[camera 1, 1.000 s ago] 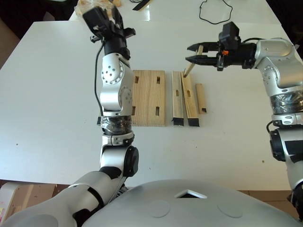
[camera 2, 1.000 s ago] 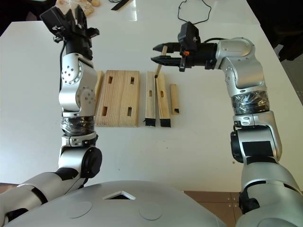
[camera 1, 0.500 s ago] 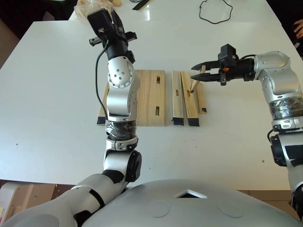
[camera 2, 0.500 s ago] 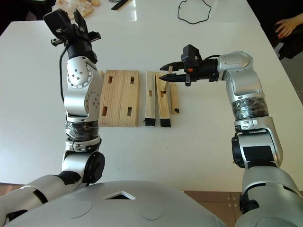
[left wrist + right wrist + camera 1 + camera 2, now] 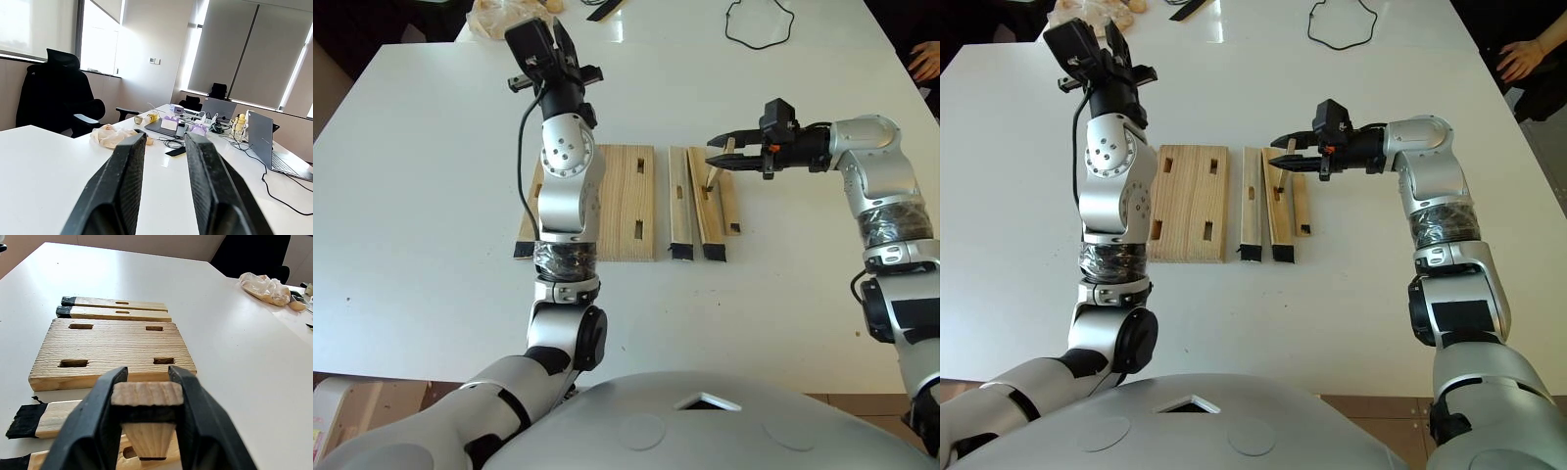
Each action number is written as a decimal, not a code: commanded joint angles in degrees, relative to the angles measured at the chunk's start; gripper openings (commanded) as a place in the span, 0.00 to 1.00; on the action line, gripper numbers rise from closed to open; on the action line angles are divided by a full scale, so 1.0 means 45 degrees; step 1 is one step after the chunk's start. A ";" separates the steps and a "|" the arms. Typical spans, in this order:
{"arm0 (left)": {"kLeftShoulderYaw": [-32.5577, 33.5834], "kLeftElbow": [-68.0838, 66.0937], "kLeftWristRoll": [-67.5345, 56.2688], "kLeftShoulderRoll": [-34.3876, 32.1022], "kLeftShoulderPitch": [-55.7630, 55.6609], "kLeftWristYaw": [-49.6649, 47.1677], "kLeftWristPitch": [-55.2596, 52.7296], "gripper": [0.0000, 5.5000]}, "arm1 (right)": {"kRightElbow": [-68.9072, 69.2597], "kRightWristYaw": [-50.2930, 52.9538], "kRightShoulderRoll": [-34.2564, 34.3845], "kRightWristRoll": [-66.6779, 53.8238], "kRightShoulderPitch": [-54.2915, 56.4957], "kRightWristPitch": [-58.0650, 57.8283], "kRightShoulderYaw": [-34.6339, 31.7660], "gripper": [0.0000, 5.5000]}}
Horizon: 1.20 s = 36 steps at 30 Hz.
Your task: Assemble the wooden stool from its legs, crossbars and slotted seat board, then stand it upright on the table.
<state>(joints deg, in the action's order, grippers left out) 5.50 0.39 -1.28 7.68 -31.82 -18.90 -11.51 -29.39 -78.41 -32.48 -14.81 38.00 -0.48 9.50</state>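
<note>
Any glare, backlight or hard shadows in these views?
Left wrist view: window blown out, left gripper backlit, dark. Right wrist view: even light on seat board and the wooden piece in the right gripper. Left eye view: white table bright, shadows faint.

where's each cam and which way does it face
Eye views: on the head, facing forward and down at table, board and legs; both arms show.
Left wrist: on the raised left arm, facing level over the table past the open left gripper.
Right wrist: on the right arm, facing the board; right gripper clamps a crossbar.
Shared: eye and right wrist views show board and crossbar.
</note>
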 commanded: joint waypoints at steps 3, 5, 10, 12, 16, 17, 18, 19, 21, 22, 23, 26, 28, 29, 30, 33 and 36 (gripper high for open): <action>0.0101 -0.0287 -0.0151 0.0067 -0.0324 0.0139 0.0167 0.26 | 0.0536 -0.0376 -0.0031 0.0356 -0.0578 0.0463 0.0291 0.24; 0.0126 -0.0343 -0.0180 0.0086 -0.0351 0.0154 0.0228 0.26 | 0.0605 -0.0412 -0.0021 0.0397 -0.0615 0.0611 0.0315 0.24; 0.0134 -0.0581 -0.0212 0.0151 -0.0460 0.0192 0.0383 0.26 | 0.0680 -0.0607 -0.0028 0.0408 -0.0698 0.0677 0.0344 0.24; 0.0144 -0.0686 -0.0215 0.0183 -0.0491 0.0205 0.0461 0.26 | 0.0771 -0.0790 -0.0084 0.0373 -0.0762 0.0589 0.0366 0.24; 0.0189 -0.0788 -0.0220 0.0233 -0.0484 0.0210 0.0606 0.26 | 0.1071 -0.1066 -0.0203 0.0295 -0.0879 0.0343 0.0380 0.24; 0.0187 -0.0793 -0.0224 0.0248 -0.0472 0.0217 0.0626 0.26 | 0.1092 -0.1053 -0.0224 0.0336 -0.0948 0.0302 0.0380 0.24; 0.0182 -0.0791 -0.0228 0.0261 -0.0460 0.0228 0.0638 0.26 | 0.1091 -0.1015 -0.0237 0.0379 -0.1022 0.0253 0.0379 0.24; 0.0176 -0.0774 -0.0234 0.0273 -0.0449 0.0236 0.0638 0.26 | 0.1094 -0.0958 -0.0253 0.0406 -0.1096 0.0129 0.0372 0.24; 0.0172 -0.0720 -0.0249 0.0318 -0.0414 0.0221 0.0646 0.26 | 0.1081 -0.0784 -0.0230 0.0307 -0.1161 -0.0411 0.0291 0.24; 0.0167 -0.0683 -0.0246 0.0338 -0.0398 0.0205 0.0638 0.26 | 0.0990 -0.0718 -0.0204 0.0214 -0.1127 -0.0779 0.0225 0.24; 0.0155 -0.0664 -0.0249 0.0349 -0.0388 0.0194 0.0638 0.26 | 0.0774 -0.0648 -0.0198 0.0171 -0.1064 -0.1127 0.0168 0.24; 0.0069 -0.0646 -0.0327 0.0322 -0.0384 0.0278 0.0558 0.26 | -0.0193 -0.0235 -0.0060 0.0126 -0.0897 -0.1942 -0.0024 0.24; -0.0005 -0.0613 -0.0350 0.0302 -0.0373 0.0372 0.0480 0.26 | -0.0655 0.0082 0.0108 0.0227 -0.0922 -0.2076 -0.0050 0.24; -0.0034 -0.0595 -0.0350 0.0301 -0.0369 0.0401 0.0457 0.26 | -0.0782 0.0194 0.0151 0.0332 -0.0981 -0.1973 -0.0006 0.24; -0.0054 -0.0560 -0.0356 0.0309 -0.0356 0.0424 0.0423 0.26 | -0.0836 0.0288 0.0190 0.0438 -0.1120 -0.1826 0.0055 0.24; -0.0079 -0.0321 -0.0353 0.0287 -0.0228 0.0419 0.0293 0.26 | -0.0628 0.0447 0.0298 0.0553 -0.1596 -0.1746 0.0261 0.24; -0.0097 -0.0067 -0.0297 0.0235 -0.0101 0.0399 0.0129 0.26 | -0.0375 0.0646 0.0502 0.0571 -0.1897 -0.1932 0.0460 0.24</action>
<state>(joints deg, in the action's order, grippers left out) 5.32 -0.97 -2.54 8.42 -32.89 -17.18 -9.79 -29.35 -77.47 -31.28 -16.54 34.52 -7.01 8.14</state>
